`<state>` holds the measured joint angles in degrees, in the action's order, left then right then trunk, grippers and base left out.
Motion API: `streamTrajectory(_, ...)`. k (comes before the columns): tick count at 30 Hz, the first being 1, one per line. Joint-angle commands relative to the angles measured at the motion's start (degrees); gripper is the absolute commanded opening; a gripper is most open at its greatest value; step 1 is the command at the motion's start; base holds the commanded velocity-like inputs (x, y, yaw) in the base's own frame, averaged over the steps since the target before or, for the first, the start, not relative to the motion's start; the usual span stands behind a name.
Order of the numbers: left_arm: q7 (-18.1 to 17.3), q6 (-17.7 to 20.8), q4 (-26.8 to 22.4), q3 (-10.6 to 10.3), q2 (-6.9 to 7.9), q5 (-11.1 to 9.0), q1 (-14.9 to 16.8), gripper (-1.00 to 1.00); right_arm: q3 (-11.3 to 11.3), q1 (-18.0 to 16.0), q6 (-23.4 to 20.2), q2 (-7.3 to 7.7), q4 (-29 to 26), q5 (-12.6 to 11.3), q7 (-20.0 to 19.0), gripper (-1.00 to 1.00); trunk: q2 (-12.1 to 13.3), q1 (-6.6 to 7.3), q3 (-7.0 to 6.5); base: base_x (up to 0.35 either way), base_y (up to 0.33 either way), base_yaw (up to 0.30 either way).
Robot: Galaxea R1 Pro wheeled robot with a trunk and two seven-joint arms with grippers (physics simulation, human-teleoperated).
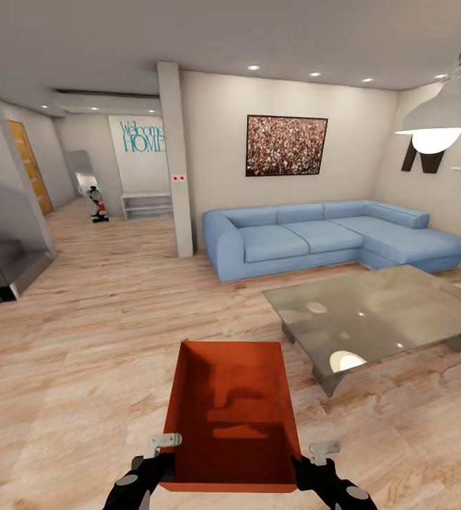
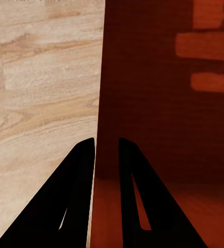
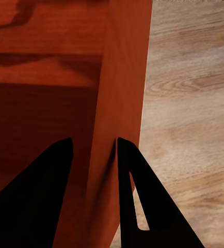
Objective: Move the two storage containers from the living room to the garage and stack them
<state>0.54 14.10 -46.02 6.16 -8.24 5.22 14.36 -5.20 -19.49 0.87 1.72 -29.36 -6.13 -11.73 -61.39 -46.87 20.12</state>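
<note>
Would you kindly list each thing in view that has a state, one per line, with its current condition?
storage container: lidless, empty, held level above the wood floor.
left gripper: shut on the storage container's side wall, one finger on each face.
right gripper: partly open at the opposite wall.
pendant lamp: lit.
coffee table: glass top bare, reflecting lights.
sofa: unoccupied.
</note>
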Motion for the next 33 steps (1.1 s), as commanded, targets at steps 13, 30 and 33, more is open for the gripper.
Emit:
streamTrajectory(13, 0.25, 0.32, -0.21, 0.35, -0.02, 1.11, 0.05, -1.0, -0.51, -0.02, 0.1, 0.15, 0.09, -0.46, -0.39, -1.0, 5.18, 2.86, -2.29, 0.0, 0.0, 0.0)
streamTrajectory(30, 0.25, 0.37, -0.21, 0.35, -0.11, 1.11, 0.05, -1.0, -0.51, -0.02, 0.02, 0.15, 0.09, -0.46, -0.4, -1.0, 12.0, 6.59, -6.79, 0.0, 0.0, 0.0)
streamTrajectory(33, 0.25, 0.4, -0.21, 0.35, -0.11, 1.11, 0.05, -1.0, -0.51, -0.02, 0.02, 0.16, 0.09, -0.46, -0.4, -1.0, 13.2, 7.25, -7.61, 0.0, 0.0, 0.0)
